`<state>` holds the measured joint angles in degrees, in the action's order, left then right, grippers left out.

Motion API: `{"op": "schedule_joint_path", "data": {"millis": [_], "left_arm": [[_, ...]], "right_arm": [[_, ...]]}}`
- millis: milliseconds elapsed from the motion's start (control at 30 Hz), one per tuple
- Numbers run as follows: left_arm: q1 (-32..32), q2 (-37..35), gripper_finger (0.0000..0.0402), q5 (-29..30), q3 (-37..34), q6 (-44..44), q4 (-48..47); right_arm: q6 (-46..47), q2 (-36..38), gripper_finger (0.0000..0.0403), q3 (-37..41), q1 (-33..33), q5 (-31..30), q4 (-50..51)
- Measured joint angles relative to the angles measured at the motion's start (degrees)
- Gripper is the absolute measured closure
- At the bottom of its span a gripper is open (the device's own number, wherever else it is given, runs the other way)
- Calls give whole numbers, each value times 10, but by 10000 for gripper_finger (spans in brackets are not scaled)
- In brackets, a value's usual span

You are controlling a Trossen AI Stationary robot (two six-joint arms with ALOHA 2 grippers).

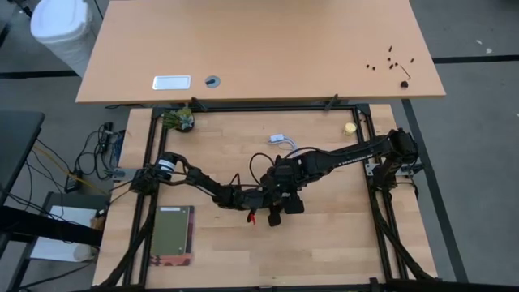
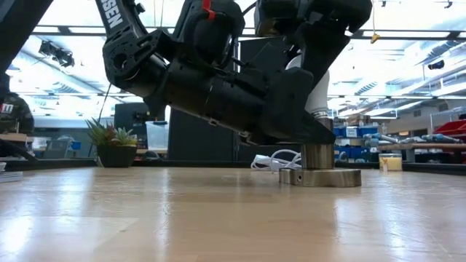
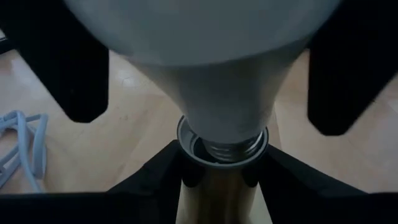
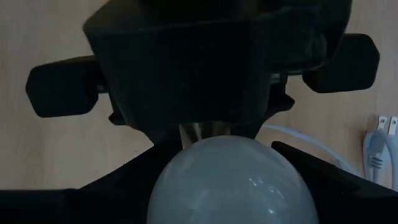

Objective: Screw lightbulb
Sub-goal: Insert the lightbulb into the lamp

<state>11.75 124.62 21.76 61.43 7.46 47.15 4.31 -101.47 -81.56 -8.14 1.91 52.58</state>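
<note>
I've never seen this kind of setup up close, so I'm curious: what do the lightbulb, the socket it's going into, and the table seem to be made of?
The lightbulb looks like frosted white glass or plastic, matte and evenly pale; I can't tell which. Its screw base shows ridged grey metal threads. The socket looks like brushed metal, with a dull brassy sheen on tube and disc. The table looks like light wood with visible grain.

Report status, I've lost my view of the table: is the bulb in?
Right gripper on lightbulb. Left gripper at socket. Threads partly showing above the collar.

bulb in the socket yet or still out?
In, partly. The left wrist view shows the lightbulb upright with its screw base sitting inside the socket rim, some threads still exposed. Whether it is fully tightened: cannot tell.
</note>
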Motion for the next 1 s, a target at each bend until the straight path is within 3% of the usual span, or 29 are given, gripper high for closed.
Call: {"op": "schedule_joint_path", "data": {"millis": [167,467,667,1000], "left_arm": [[1,-1,216,0,1,3,-13],[11,-1,215,-8,1,6,-12],[10,0,215,-50,0,6,-2],[10,1,215,-141,-1,-16,16]], "right_arm": [[-16,11,124,4,-3,1,6],[-24,85,124,100,-9,24,-55],[-56,74,124,82,-19,26,-32],[-196,58,124,45,-30,26,-5]]}}
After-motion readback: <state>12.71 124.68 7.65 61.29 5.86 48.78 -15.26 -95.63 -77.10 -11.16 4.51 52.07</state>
